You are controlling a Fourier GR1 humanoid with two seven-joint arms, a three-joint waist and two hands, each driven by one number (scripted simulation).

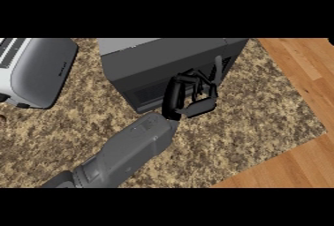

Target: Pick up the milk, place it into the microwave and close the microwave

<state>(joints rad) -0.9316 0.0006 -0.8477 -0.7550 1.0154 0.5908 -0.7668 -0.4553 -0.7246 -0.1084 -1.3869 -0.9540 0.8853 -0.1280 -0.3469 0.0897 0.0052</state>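
The dark grey microwave point(163, 57) stands at the top middle of the speckled counter point(261, 110), and its front face looks shut. My left hand point(198, 105) is up against that front face, near its right end. The fingers point(213, 77) point up along the front and the thumb point(173, 95) bends out to the right. Nothing is held in the hand. The grey forearm point(130, 150) comes in from the lower left. No milk shows anywhere. The right hand is out of view.
A silver toaster point(36, 70) stands at the left edge, close to the microwave. The counter's edge runs slantwise at the right and lower right, with a wooden floor point(300, 163) beyond it.
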